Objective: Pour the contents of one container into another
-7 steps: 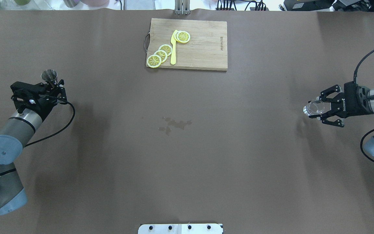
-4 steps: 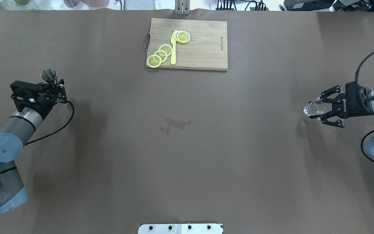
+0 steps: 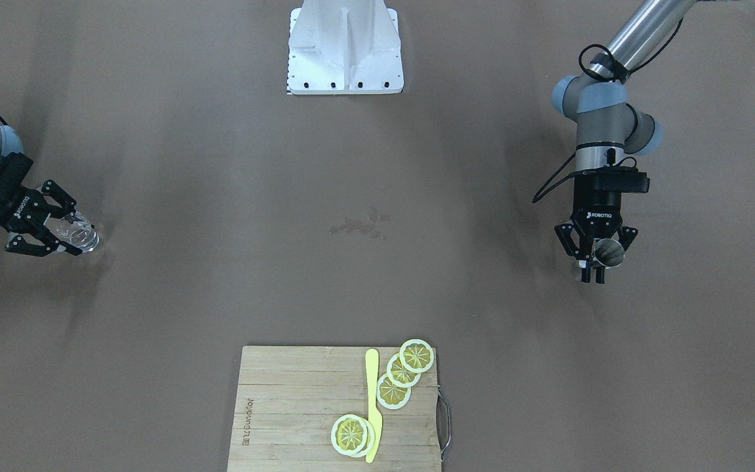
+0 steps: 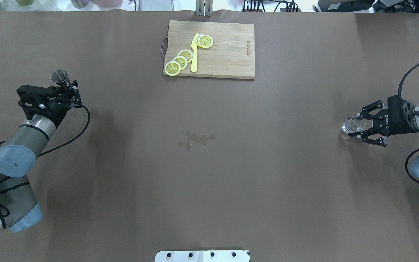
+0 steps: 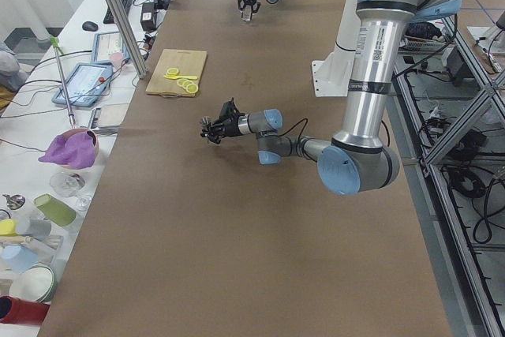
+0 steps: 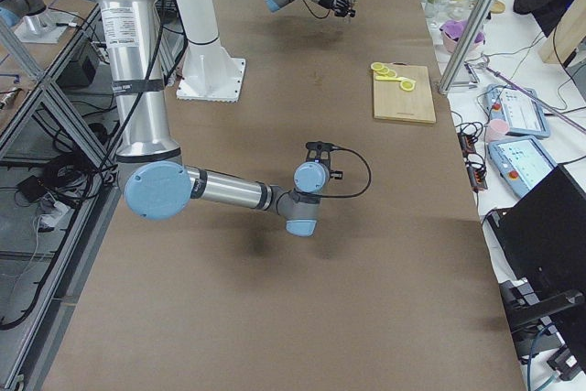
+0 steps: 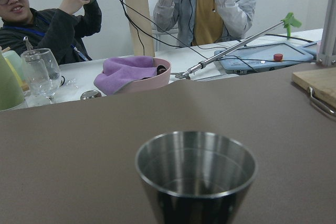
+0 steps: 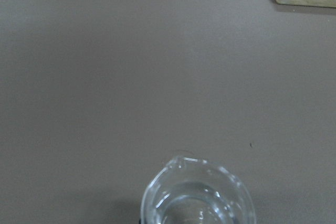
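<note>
Rectangular wooden cutting board [image 4: 227, 51] is set near far edge of brown table [image 4: 122, 182]; yellow lemon slices [image 4: 186, 55], yellow plastic knife [image 4: 194, 60] are laid on it.

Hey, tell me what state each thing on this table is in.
Glass: gripped by right claw.
Jigger: upright, gripped by left claw.
Left claw: shut on jigger.
Right claw: shut on glass.
Lemon slices: lying on cutting board.
Yellow knife: flat on board.
</note>
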Action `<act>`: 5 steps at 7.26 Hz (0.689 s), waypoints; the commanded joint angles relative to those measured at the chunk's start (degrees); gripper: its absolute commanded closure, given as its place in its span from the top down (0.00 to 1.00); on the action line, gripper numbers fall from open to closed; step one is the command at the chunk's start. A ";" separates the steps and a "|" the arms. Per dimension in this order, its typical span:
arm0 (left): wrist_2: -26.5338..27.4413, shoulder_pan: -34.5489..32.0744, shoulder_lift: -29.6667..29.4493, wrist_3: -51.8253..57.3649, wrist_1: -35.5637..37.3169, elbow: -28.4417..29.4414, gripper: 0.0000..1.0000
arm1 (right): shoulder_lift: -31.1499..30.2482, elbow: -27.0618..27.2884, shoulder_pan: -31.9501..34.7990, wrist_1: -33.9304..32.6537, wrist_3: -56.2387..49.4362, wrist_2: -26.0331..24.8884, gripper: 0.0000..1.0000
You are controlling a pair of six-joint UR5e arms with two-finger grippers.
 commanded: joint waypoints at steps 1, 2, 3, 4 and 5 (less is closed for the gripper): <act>3.79 0.37 0.19 -2.82 1.27 -0.31 0.00 | 0.08 -0.66 -0.04 0.61 -0.03 -0.01 0.00; 6.93 0.54 0.10 -3.27 4.24 -0.05 0.00 | 0.08 -0.92 -0.13 0.70 -0.03 0.07 0.00; 8.87 2.29 -0.07 -4.14 5.23 0.22 0.00 | 0.08 -1.09 -0.21 0.88 -0.03 -0.01 0.00; 9.24 2.91 -0.51 -4.07 6.46 0.74 0.00 | 0.08 -1.53 -0.30 0.97 -0.03 0.07 0.00; 12.64 3.35 -0.95 -4.24 8.56 0.57 0.00 | 0.08 -2.32 -0.39 2.18 -0.03 0.07 0.00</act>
